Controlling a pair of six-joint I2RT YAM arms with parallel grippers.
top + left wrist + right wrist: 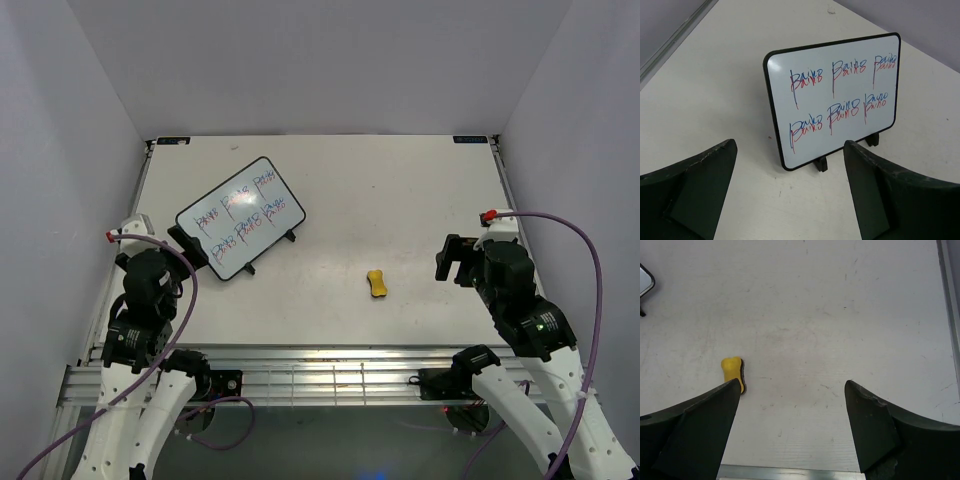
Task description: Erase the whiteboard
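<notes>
The whiteboard (241,216) stands tilted on small black feet at the table's left, its black-framed white face covered in red-and-blue handwriting. It fills the upper part of the left wrist view (837,95). My left gripper (790,150) is open and empty just in front of the board's near corner; in the top view it (190,245) is at the board's left edge. The yellow bone-shaped eraser (377,284) lies on the table mid-front. My right gripper (452,260) is open and empty to the eraser's right; the eraser (733,371) shows beside its left finger.
The white table (400,200) ends at metal rails along the front (320,360) and a raised rim on the right (947,300). Grey walls enclose the table on three sides. Purple cables loop off both arms.
</notes>
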